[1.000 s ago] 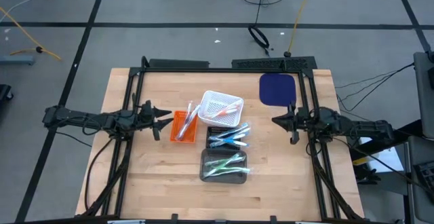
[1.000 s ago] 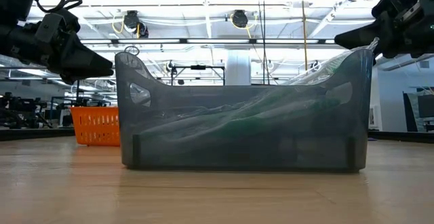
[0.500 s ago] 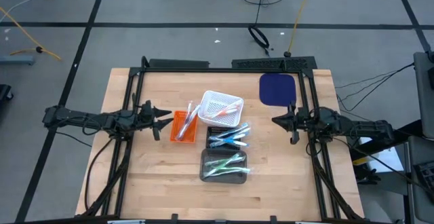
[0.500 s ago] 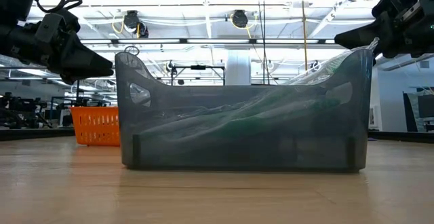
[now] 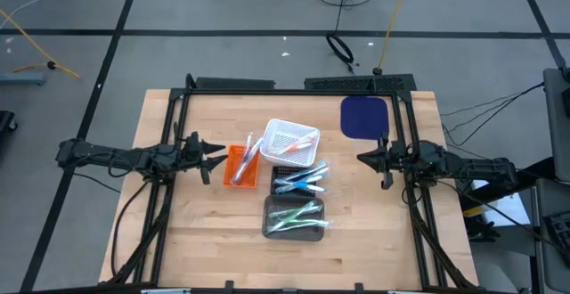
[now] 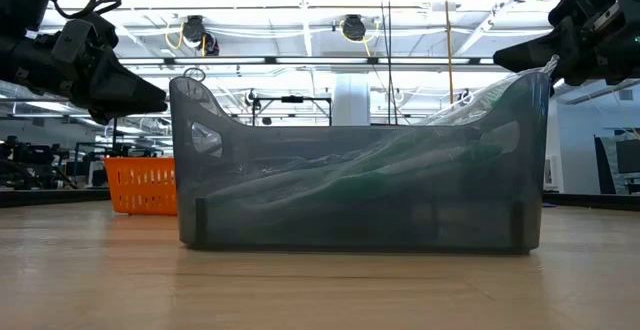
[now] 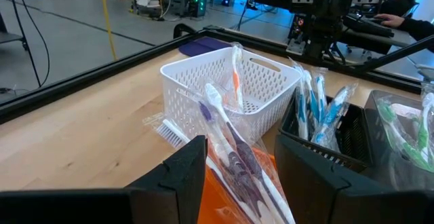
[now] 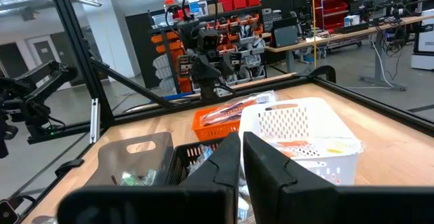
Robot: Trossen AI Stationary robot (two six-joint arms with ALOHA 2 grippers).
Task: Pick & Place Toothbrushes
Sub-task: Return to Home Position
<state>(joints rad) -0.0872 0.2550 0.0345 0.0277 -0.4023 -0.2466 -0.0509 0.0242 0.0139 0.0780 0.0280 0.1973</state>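
Four baskets are sitting on the worktop: one orange, one white, one black and one grey. The toothbrushes are lying sorted by colour. One orange brush is showing in the white basket. At least two purple brushes are resting in the orange one. Several blue brushes are filling the black one and several green brushes the grey one, overlapping too much to count. One blue mat is lying nearby. Two arms are flanking the worktop.
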